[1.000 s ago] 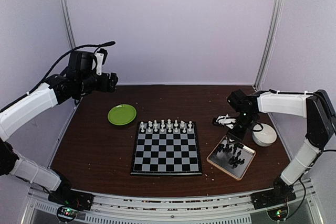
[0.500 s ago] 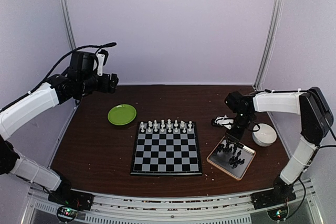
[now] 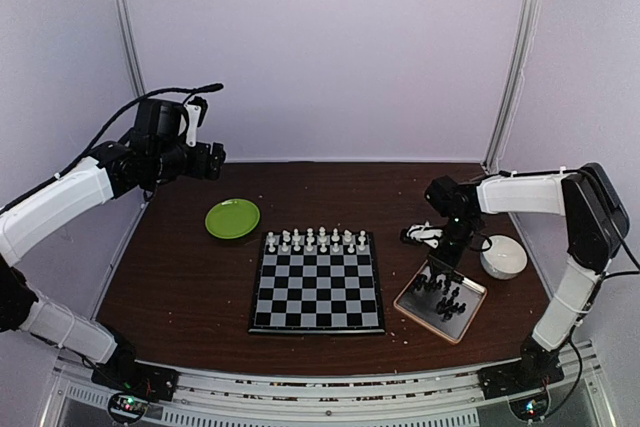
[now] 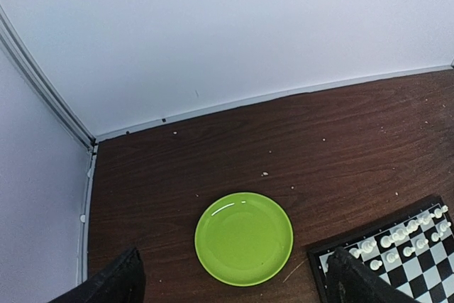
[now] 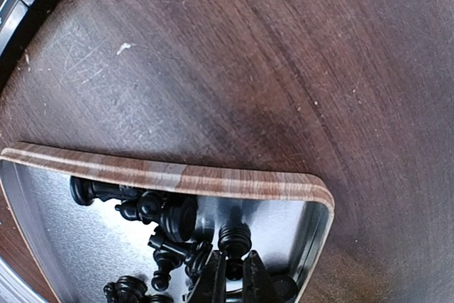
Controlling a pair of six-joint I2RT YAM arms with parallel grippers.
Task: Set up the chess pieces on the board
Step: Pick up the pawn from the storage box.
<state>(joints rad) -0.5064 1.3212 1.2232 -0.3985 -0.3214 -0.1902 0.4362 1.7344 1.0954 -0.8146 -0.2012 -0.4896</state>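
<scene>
The board (image 3: 317,282) lies mid-table, with white chess pieces (image 3: 315,240) lined along its two far rows. Its corner also shows in the left wrist view (image 4: 397,246). Several black chess pieces (image 3: 440,294) lie jumbled in the tan-rimmed metallic tray (image 3: 423,321) to the board's right. My right gripper (image 3: 436,265) reaches down into the tray's far corner. In the right wrist view it (image 5: 233,266) is shut on the neck of one black piece (image 5: 235,240). My left gripper (image 3: 214,157) hangs open high above the table's far left, holding nothing.
A green plate (image 3: 232,218) sits left of the board's far corner, directly below the left gripper's fingers (image 4: 113,285). A white rounded object (image 3: 503,256) rests just right of the tray. Metal frame posts stand at both back corners.
The right gripper's fingers have closed on a black piece in the tray, and that arm's wrist has shifted slightly left. The left arm has stayed still.
</scene>
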